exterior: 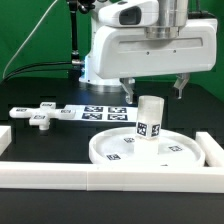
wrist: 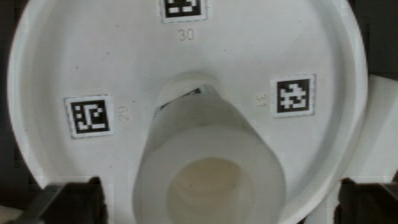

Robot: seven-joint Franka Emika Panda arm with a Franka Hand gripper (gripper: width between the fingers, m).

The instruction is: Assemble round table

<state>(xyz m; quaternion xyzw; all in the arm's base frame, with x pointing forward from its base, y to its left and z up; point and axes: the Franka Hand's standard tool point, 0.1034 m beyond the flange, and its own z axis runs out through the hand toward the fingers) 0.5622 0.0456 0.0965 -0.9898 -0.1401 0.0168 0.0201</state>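
The large round rimmed disc (exterior: 120, 152) lies flat on the table near the front rail. The short thick cylinder leg (exterior: 150, 118) stands upright on its middle. My gripper (exterior: 155, 92) hovers just above the leg, open, one finger on each side and apart from it. In the wrist view the disc (wrist: 107, 60) fills the frame and I look down on the leg (wrist: 214, 165). My gripper (wrist: 217, 206) straddles it, its dark fingertips (wrist: 75, 203) clear of the leg. The small flat foot (exterior: 39, 119) lies on the table at the exterior view's left.
The marker board (exterior: 88, 112) lies behind the disc. White border rails run along the front (exterior: 100, 181), the exterior view's right (exterior: 214, 152) and its left (exterior: 4, 135). The robot base (exterior: 110, 50) stands at the back.
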